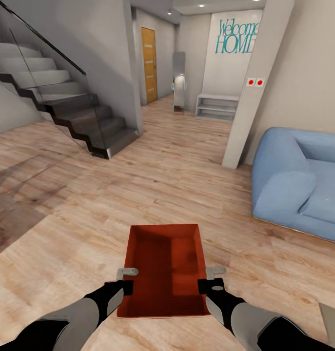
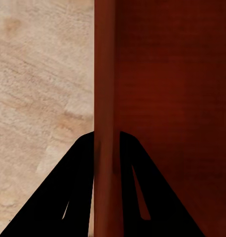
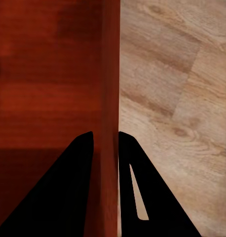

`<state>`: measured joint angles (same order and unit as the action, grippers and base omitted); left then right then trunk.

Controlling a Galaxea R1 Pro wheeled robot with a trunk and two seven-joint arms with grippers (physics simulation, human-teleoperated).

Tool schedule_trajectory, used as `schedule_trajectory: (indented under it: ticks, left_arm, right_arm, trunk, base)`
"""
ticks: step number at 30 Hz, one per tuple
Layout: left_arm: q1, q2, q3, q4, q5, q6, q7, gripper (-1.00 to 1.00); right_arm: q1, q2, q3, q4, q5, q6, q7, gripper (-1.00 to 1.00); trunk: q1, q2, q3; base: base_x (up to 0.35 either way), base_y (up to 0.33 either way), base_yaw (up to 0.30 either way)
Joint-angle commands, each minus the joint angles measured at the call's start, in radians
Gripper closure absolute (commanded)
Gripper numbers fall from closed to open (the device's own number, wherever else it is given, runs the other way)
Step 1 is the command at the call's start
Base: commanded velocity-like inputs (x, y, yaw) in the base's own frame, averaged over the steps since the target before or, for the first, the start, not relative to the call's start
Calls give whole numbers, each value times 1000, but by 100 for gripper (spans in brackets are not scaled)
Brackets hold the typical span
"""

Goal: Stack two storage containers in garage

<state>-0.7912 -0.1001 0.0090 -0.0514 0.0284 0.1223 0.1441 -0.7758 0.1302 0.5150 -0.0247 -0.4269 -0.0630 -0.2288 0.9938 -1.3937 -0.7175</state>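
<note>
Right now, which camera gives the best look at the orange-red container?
The head view: the whole storage container shows, held over wood floor between both end effectors. The left wrist view shows just a side wall clamped between fingers; the right wrist view, the opposite wall.

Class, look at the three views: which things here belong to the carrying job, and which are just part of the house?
Belong to the job:
storage container
left pincer, clamped on its wall
right pincer, clamped on the opposite wall

Just part of the house:
blue sofa
staircase
orange door
low shelf
</note>
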Motion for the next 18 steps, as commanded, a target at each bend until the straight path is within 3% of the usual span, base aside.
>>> schedule_trajectory:
  ticks: [1, 18]
  left_arm:
    - [0, 23, -18, -5, -12, -18, 9, 100]
    - [0, 23, -18, -5, -12, -18, 9, 100]
  right_arm:
    - [0, 0, 0, 15, -23, -5, -3, 100]
    - [0, 0, 0, 15, -23, -5, -3, 100]
  trunk:
    - [1, 0, -1]
    - [1, 0, -1]
  base:
    - [323, 0, 0]
    - [322, 0, 0]
